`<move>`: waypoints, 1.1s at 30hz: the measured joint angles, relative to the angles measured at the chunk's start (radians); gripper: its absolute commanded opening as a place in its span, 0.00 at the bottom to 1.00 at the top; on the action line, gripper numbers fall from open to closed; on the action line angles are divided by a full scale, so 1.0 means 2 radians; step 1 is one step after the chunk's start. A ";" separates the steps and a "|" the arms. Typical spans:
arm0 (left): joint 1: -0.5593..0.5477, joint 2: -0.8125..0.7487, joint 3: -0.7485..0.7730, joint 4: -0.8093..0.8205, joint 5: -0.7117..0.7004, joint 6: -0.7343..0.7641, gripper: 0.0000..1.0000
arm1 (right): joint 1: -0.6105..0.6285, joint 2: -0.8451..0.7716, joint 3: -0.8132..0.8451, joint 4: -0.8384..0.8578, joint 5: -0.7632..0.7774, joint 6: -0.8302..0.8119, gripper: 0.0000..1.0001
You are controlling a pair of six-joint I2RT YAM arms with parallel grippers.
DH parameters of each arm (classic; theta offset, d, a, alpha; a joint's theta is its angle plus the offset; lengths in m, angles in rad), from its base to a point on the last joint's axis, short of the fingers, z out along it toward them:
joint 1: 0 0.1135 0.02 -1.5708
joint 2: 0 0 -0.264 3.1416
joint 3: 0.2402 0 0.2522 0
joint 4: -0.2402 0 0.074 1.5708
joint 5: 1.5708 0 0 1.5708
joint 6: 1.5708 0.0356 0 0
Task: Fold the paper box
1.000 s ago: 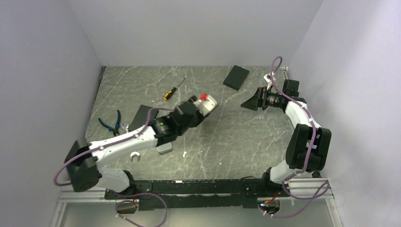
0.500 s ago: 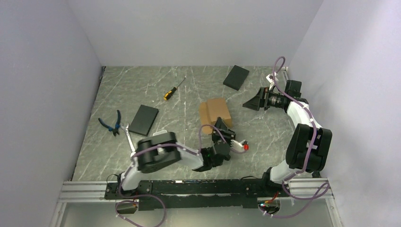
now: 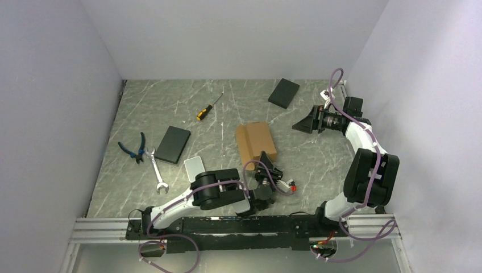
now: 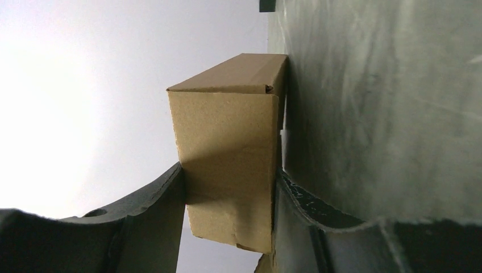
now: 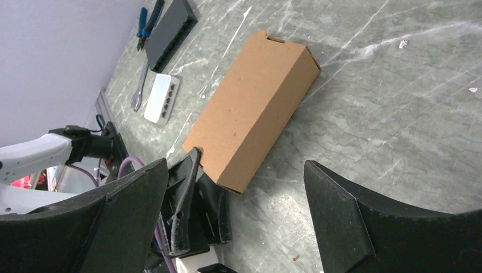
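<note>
The paper box (image 3: 256,142) is a tan carton with a flap still open along its left side, lying flat in the middle of the table. My left gripper (image 3: 266,165) sits at its near end, with the arm folded low by the table's near edge. In the left wrist view the box (image 4: 233,131) stands between both fingers (image 4: 153,210), which touch its two sides, so my left gripper (image 4: 230,196) is shut on it. My right gripper (image 3: 301,123) is open and empty, held above the table to the right of the box. Its view shows the box (image 5: 253,108) beyond my right gripper (image 5: 236,168).
One black slab (image 3: 173,144) lies left of the box and another (image 3: 283,92) at the back right. A screwdriver (image 3: 208,107), pliers (image 3: 132,148), a wrench (image 3: 157,172) and a grey tin (image 3: 194,167) lie on the left half. Walls close in three sides.
My left arm has swung from over the table's middle back to the near edge, setting the box down, and its fingers now hold the box's near end. The right arm has barely moved.
</note>
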 measured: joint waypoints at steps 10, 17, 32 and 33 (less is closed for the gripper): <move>-0.020 -0.035 -0.001 -0.140 -0.020 -0.155 0.70 | 0.000 0.003 0.000 -0.004 -0.005 -0.001 0.93; -0.024 -0.130 0.042 -0.477 0.016 -0.455 0.95 | -0.001 0.003 0.000 -0.004 -0.008 -0.001 0.93; 0.011 -0.260 0.083 -0.885 0.225 -0.855 0.93 | 0.000 0.003 0.000 -0.009 -0.003 -0.008 0.93; 0.014 -0.275 0.074 -0.888 0.240 -0.864 0.93 | 0.002 0.003 0.000 -0.011 0.000 -0.010 0.93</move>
